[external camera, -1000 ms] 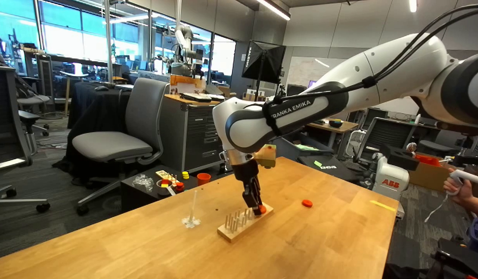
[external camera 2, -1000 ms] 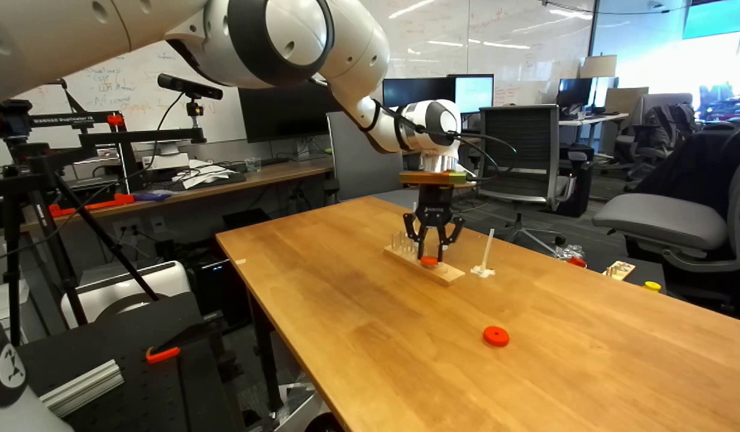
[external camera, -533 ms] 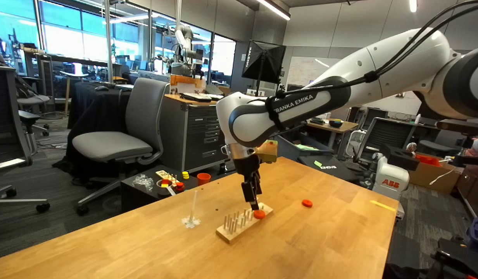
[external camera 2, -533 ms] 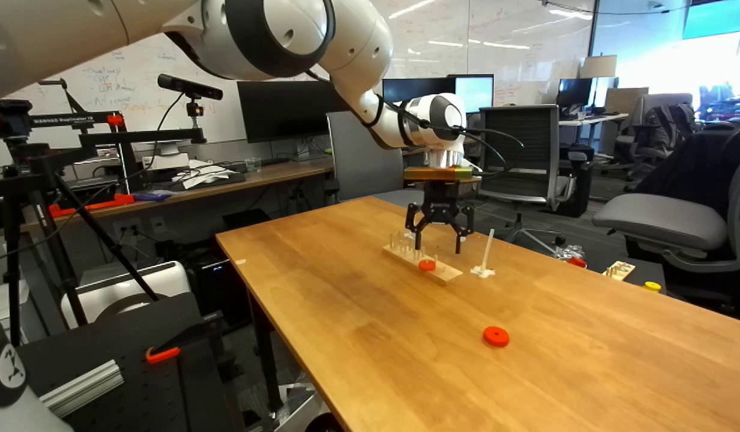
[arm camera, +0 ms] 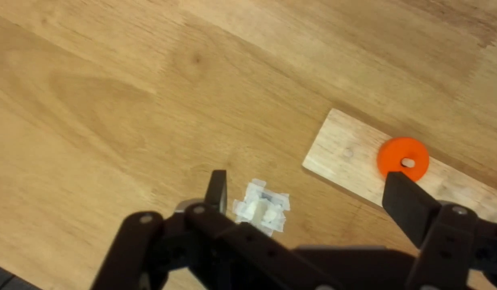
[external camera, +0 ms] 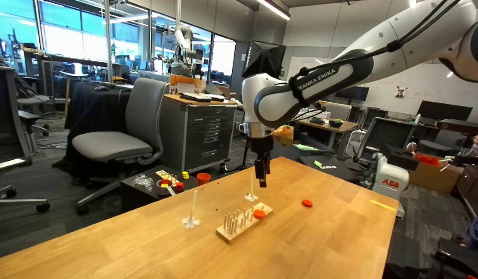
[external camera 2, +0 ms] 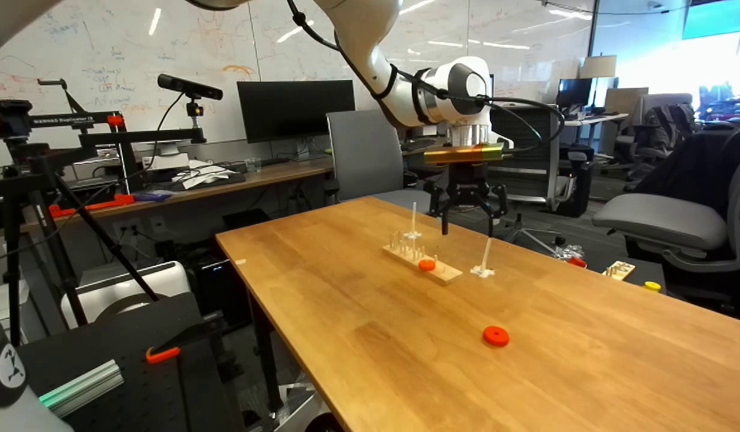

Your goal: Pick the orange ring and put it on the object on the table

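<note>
In an exterior view, from left, a gray chair (external camera: 114,145) stands beyond a wooden table (external camera: 320,240). On the tabletop, a thin rod (external camera: 193,207) rises from a taped foot (external camera: 190,223). Near it lies a pale board (external camera: 247,224) set with pegs (external camera: 232,225), a second rod (external camera: 251,190) standing behind. Toward the board's right end sits the orange ring (external camera: 259,214); in the wrist view I can see a pale peg tip in its hole. The robot's black claw (external camera 2: 467,232) hangs over the table, higher than the ring and apart from it, its fingers (arm camera: 409,209) spread wide. Farther right, a red disc (external camera: 307,203) lies on the wood, then a strip of yellow tape (external camera: 383,205). A white machine (external camera: 390,174) marked ABB stands past the table.
</note>
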Controlling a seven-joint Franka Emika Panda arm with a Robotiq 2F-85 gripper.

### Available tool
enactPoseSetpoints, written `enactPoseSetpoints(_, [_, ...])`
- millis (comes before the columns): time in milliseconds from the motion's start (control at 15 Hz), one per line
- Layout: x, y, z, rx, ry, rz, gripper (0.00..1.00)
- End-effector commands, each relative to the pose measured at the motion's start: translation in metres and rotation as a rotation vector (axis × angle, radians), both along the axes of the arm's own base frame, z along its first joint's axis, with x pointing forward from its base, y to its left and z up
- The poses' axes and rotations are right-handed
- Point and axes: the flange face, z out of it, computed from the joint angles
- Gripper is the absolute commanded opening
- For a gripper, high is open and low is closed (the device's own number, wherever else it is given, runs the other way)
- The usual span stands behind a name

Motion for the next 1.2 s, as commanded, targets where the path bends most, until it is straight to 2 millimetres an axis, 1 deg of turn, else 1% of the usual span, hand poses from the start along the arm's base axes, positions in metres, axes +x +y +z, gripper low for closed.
enactPoseSetpoints(0, [-0.031, -0.026, 0.026, 0.022, -0.027, 0.009, 1.0])
enactPoseSetpoints(200, [-0.055, -0.04, 0.031, 0.025, -0.026, 0.024, 1.0])
enactPoseSetpoints(333, [-0.075, -0.044, 0.032, 0.021, -0.011, 0.044, 1.0])
enactPoseSetpoints(467, [-0.095, -0.044, 0.032, 0.009, 0.01, 0.063, 1.0])
enactPoseSetpoints(600, [-0.114, -0.044, 0.03, -0.038, 0.062, 0.075, 1.0])
enactPoseSetpoints(667, [-0.088, -0.042, 0.019, -0.008, 0.046, 0.045, 1.0])
enactPoseSetpoints(733, [-0.097, -0.043, 0.018, -0.016, 0.058, 0.054, 1.0])
enactPoseSetpoints(867, [-0.105, -0.043, 0.019, -0.022, 0.068, 0.059, 1.0])
enactPoseSetpoints(1133, [-0.107, -0.043, 0.02, -0.023, 0.07, 0.06, 1.0])
